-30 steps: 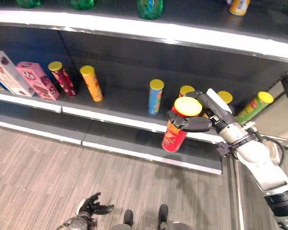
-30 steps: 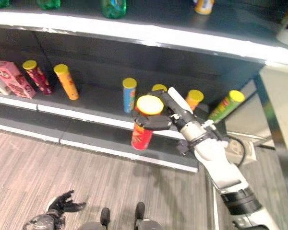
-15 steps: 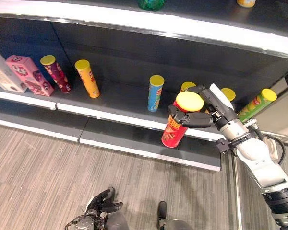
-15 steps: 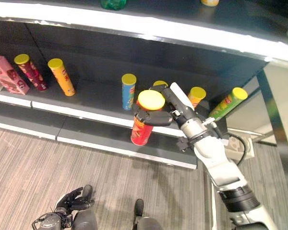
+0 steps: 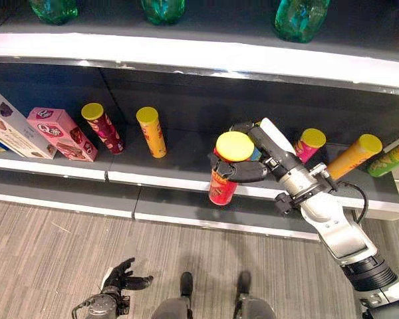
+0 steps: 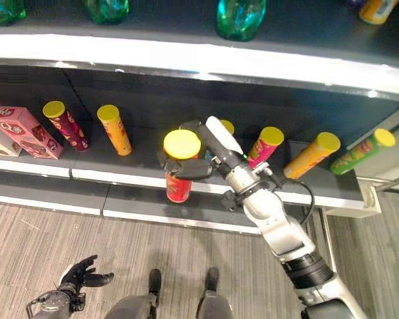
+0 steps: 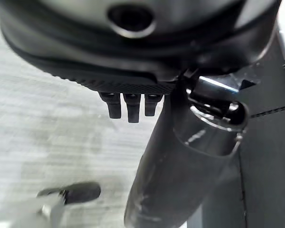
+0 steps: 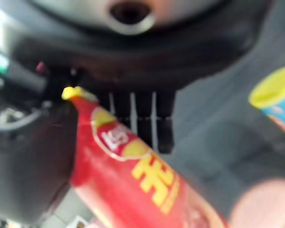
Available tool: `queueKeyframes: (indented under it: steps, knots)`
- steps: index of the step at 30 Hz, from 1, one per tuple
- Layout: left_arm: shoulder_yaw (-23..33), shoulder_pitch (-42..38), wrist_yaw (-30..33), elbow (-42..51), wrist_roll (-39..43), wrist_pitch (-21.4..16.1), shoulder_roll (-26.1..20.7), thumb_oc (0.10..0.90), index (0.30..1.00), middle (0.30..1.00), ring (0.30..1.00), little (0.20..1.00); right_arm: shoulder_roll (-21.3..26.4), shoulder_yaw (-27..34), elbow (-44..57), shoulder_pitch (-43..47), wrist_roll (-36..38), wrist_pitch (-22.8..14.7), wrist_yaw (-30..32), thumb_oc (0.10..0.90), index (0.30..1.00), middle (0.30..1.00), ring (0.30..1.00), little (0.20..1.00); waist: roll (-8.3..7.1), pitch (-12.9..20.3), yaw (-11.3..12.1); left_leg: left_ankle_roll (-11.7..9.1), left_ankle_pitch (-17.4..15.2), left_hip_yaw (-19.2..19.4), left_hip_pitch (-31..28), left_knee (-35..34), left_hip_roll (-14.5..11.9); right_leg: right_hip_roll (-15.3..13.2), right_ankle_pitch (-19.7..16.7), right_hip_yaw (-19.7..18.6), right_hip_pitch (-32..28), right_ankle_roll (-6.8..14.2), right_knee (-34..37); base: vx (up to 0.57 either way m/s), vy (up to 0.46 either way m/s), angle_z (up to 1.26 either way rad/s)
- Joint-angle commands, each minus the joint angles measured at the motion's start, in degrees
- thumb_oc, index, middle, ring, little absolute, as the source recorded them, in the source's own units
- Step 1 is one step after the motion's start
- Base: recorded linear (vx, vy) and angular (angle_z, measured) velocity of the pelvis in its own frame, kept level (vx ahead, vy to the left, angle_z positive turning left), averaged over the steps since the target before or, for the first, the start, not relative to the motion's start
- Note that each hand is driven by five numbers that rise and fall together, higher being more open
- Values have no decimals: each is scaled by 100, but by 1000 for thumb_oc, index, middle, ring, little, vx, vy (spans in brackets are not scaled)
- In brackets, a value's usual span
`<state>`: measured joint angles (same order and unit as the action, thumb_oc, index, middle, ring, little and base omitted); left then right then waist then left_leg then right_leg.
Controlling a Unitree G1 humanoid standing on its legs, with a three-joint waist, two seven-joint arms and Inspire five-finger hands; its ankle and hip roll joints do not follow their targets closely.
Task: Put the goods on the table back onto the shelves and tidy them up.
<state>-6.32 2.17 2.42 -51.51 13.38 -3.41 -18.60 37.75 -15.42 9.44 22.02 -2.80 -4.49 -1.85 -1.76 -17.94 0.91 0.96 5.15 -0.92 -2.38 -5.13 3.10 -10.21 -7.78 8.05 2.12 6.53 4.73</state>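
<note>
Since the earlier frame, right hand point(image 5: 249, 166) has carried the red chip can point(image 5: 223, 183) leftward along the lower shelf point(image 5: 186, 178), fingers curled round it. Left hand point(image 5: 116, 282) hangs low, fingers spread.

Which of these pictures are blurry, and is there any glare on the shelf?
Right wrist view: the red can in the right hand is soft, and the blue can beyond is out of focus. Left wrist view: the left hand is fairly sharp, the floor smeared. Left eye view: the upper shelf edge glares bright white.
</note>
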Motion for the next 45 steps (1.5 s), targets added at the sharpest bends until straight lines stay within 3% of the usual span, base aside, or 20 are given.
queueKeyframes:
  steps: [1, 10, 14, 17, 18, 21, 23, 26, 33, 35, 40, 45]
  knots:
    - [-149, 197, 1, 174, -29, -190, 20, 800, 900, 900, 900, 900, 2, 206, 384, 758, -120, -515, 308, 400, 300, 300, 300, 300, 28, 454, 214, -455, -368, 424, 125, 160, -465, -7, 356, 304, -381, 289, -42, 51, -30, 6]
    - [-216, 267, 208, 344, 191, -192, 74, 800, 900, 900, 900, 900, -387, -394, -4, 1225, -683, -468, 592, 400, 300, 300, 300, 300, -35, 424, 374, -486, -354, 299, 68, 120, -543, -8, 415, 542, -574, 304, 16, 35, -42, 1]
    - [-349, 211, 366, 473, 330, -250, 39, 800, 900, 900, 900, 900, -654, -589, -443, 1577, -1127, -408, 1041, 400, 300, 300, 300, 300, 25, 251, 519, -460, -308, 119, 230, 118, -505, -28, 438, 537, -428, 298, -94, -50, -22, 18]
    - [-346, 210, 367, 474, 331, -249, 39, 800, 900, 900, 900, 900, -658, -597, -459, 1588, -1131, -414, 1050, 400, 300, 300, 300, 300, 24, 257, 512, -460, -307, 114, 242, 121, -504, -30, 443, 540, -415, 298, -104, -13, -3, 17]
    - [-404, 233, 484, 544, 464, -313, 17, 800, 900, 900, 900, 900, -746, -658, -690, 1788, -1627, -326, 1403, 400, 300, 300, 300, 300, 110, 154, 651, -430, -261, -33, 332, 84, -469, -56, 462, 536, -298, 297, -202, -26, -2, 14]
    - [-397, 229, 487, 546, 468, -312, 19, 800, 900, 900, 900, 900, -760, -683, -732, 1820, -1644, -339, 1434, 400, 300, 300, 300, 300, 108, 166, 637, -429, -257, -40, 357, 88, -468, -60, 477, 539, -263, 297, -234, -8, -4, 12]
    - [-502, 308, 534, 764, 510, -367, -51, 800, 900, 900, 900, 900, -792, -590, -1214, 2102, -2333, -115, 2007, 400, 300, 300, 300, 300, 264, 108, 848, -432, -172, -292, 561, 45, -393, -156, 495, 793, -225, 334, -269, 5, -18, 13]
    - [-559, 285, 574, 798, 512, -400, -86, 800, 900, 900, 900, 900, -801, -499, -1452, 2269, -2485, -6, 2305, 400, 300, 300, 300, 300, 325, 67, 926, -434, -136, -418, 668, 32, -348, -197, 511, 909, -188, 342, -301, -10, -15, 67]
    - [-720, 139, 621, 876, 523, -469, -174, 800, 900, 900, 900, 900, -730, -334, -2023, 2725, -2531, 163, 2812, 400, 300, 300, 300, 300, 438, -71, 1079, -449, -54, -601, 921, 42, -294, -244, 492, 1099, -86, 364, -295, -15, -15, 18]
    - [-820, 66, 589, 1022, 526, -503, -218, 800, 900, 900, 900, 900, -523, -204, -2256, 2835, -2606, 257, 3020, 400, 300, 300, 300, 300, 530, -178, 1161, -458, -1, -722, 1069, 36, -252, -282, 501, 1201, 20, 378, -352, -12, -12, 9]
    - [-922, 35, 564, 1157, 476, -504, -217, 800, 900, 900, 900, 900, -325, 174, -2293, 2688, -2549, 353, 3350, 400, 300, 300, 300, 300, 682, -245, 1188, -454, 42, -882, 1196, 39, -191, -354, 537, 1353, 62, 389, -419, 8, -6, 20]
    - [-1002, 63, 560, 1181, 441, -509, -194, 800, 900, 900, 900, 900, -427, 392, -2541, 2582, -2264, 325, 3600, 400, 300, 300, 300, 300, 740, -266, 1209, -445, 47, -921, 1220, 44, -168, -376, 559, 1400, 58, 397, -423, 15, 2, 11]
